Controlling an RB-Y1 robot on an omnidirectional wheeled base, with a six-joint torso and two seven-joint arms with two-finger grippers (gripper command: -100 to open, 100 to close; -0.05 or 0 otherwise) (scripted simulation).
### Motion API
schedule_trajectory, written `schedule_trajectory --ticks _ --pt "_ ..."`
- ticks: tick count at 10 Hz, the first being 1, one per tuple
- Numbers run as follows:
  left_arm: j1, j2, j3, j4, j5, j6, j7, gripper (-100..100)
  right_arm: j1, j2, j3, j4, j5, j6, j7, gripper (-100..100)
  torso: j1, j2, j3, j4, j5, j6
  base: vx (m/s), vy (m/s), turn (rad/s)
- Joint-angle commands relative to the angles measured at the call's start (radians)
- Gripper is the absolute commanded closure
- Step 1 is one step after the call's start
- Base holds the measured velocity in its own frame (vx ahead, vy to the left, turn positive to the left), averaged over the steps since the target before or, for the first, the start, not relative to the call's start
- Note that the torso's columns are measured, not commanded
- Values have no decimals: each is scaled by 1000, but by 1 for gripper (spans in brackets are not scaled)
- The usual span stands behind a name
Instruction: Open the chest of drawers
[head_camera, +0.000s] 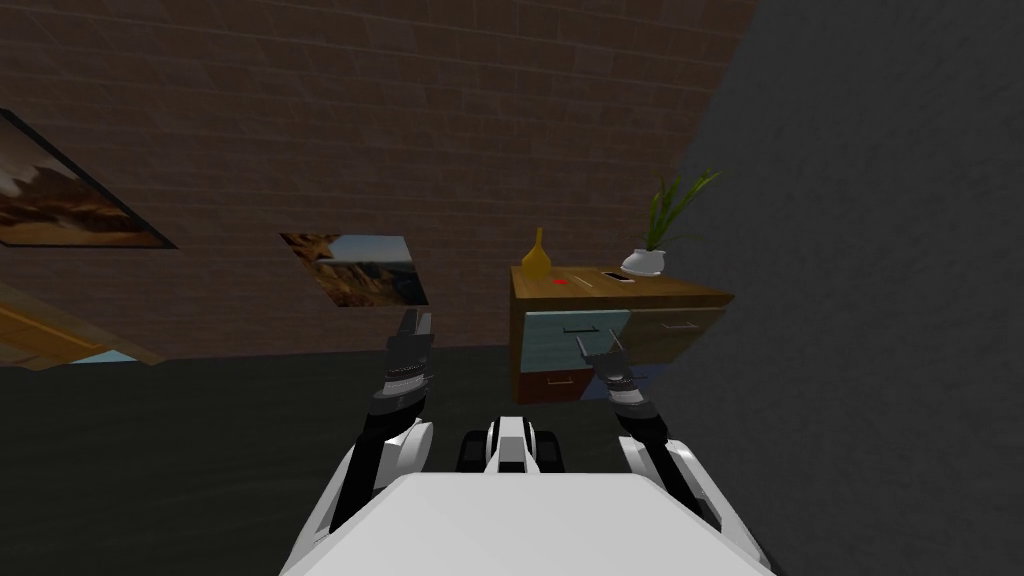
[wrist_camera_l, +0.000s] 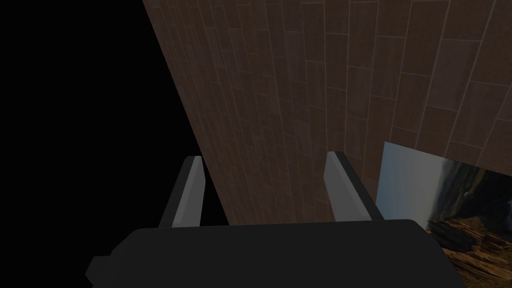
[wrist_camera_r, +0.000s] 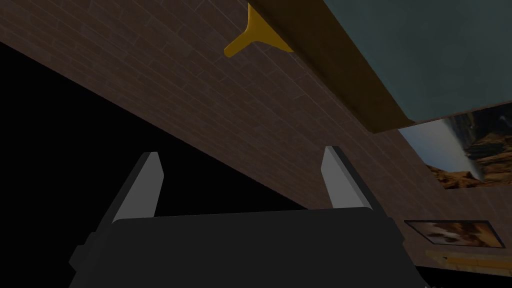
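the chest of drawers (head_camera: 548, 340) stands ahead to the right. the open right jaws hover near its teal drawer (head_camera: 555, 325), whose level handle (head_camera: 585, 328) lies just above them. the left jaws, also open, are farther off.

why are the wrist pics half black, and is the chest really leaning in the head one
Head view: dim, even light, no glare; the chest slants with the whole picture, so that is the rolled wide lens. Left wrist view: the black area past the wall is undrawn, not shadow. Right wrist view: same black area beyond the wall.
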Motion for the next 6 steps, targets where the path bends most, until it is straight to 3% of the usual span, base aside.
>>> schedule_trajectory --ticks 1,2,6 --pt "0 0 0 0 0 0 0 0 7 3 -12 22 13 0 77 -100 0 -2 -1 0 0 0 56 23 8" --pt "0 0 0 0 0 0 0 0 14 7 -22 45 25 -1 106 -100 1 -2 -1 0 0 0 70 42 9" --pt "0 0 0 0 0 0 0 0 21 10 -33 67 36 -2 211 -100 0 0 0 0 0 0 46 26 3"
